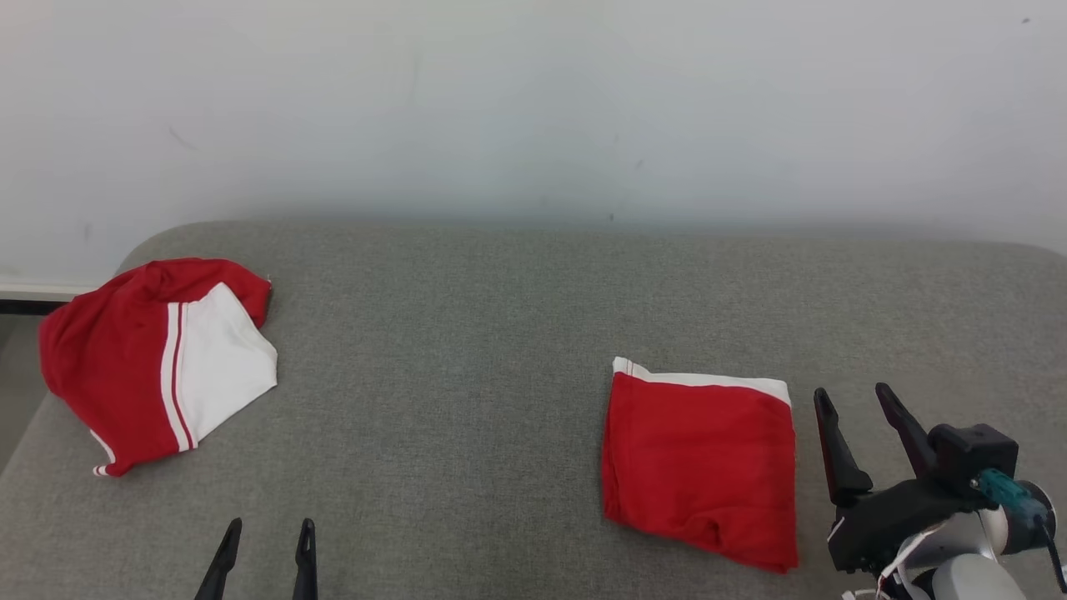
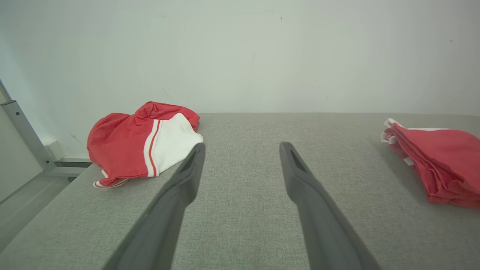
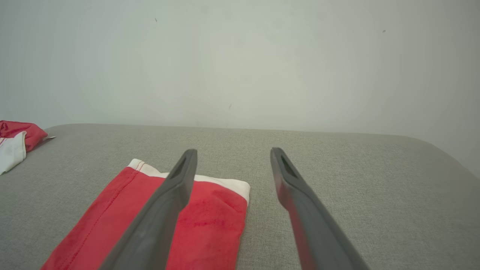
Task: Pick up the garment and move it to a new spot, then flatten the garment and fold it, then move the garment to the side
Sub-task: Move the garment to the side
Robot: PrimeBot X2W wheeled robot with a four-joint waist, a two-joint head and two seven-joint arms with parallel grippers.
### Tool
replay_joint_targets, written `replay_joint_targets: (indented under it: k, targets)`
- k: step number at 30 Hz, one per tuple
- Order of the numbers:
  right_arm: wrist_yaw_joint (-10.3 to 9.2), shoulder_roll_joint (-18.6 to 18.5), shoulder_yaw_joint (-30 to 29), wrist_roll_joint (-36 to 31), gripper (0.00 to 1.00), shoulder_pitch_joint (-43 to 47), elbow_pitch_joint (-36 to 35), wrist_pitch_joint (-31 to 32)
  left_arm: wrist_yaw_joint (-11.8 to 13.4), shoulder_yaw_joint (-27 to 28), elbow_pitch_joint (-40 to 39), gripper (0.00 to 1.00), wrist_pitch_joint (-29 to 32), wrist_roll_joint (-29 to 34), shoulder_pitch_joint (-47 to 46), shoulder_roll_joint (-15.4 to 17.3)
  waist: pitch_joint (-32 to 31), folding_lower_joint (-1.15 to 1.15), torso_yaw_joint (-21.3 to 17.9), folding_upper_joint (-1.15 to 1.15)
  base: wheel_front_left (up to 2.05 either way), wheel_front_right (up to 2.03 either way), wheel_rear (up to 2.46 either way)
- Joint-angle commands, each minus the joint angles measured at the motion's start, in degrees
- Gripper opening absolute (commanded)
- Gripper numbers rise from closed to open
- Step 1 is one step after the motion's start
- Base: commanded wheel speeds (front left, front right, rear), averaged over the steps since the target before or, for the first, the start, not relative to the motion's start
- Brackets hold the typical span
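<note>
Open and empty: left gripper (image 1: 272, 523), right gripper (image 1: 852, 390). Folded garment (image 1: 700, 467) at four o'clock, likely the next to be handled; crumpled garment (image 1: 158, 358) at nine.

The head view's bottom edge cuts off the left gripper (image 1: 271, 525) below its two fingertips, and the right gripper (image 1: 852, 392) has its arm cut off at the lower right corner. The left wrist view's right edge crops the folded garment (image 2: 446, 165). In the right wrist view one finger (image 3: 165, 217) hides a strip of it, and the crumpled garment (image 3: 15, 144), toward the cushion's (image 3: 337, 168) far left corner, is cropped by the left edge.
</note>
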Motion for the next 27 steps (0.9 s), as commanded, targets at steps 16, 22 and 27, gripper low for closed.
replay_joint_targets:
  k: [16,22,27]
  targets:
    - [-0.14,1.15,-0.57,3.09,1.00,-8.56,14.56,11.26,0.38,-1.07,0.06,1.00,-0.18,-0.33,-1.79,-0.52,2.52,0.00,2.20,0.00,0.00,0.00,0.00]
    - [-0.14,1.80,-0.96,2.47,1.00,-11.76,20.63,12.52,0.24,-1.65,0.43,1.00,-0.18,-0.29,-3.18,-0.64,3.91,0.00,2.71,0.00,0.00,0.00,0.00]
    - [-0.14,2.37,-1.43,2.77,1.00,-13.40,25.61,13.42,0.11,-2.13,0.89,1.00,-0.18,-0.44,-4.18,-0.79,4.81,0.00,3.57,0.00,0.00,0.00,0.00]
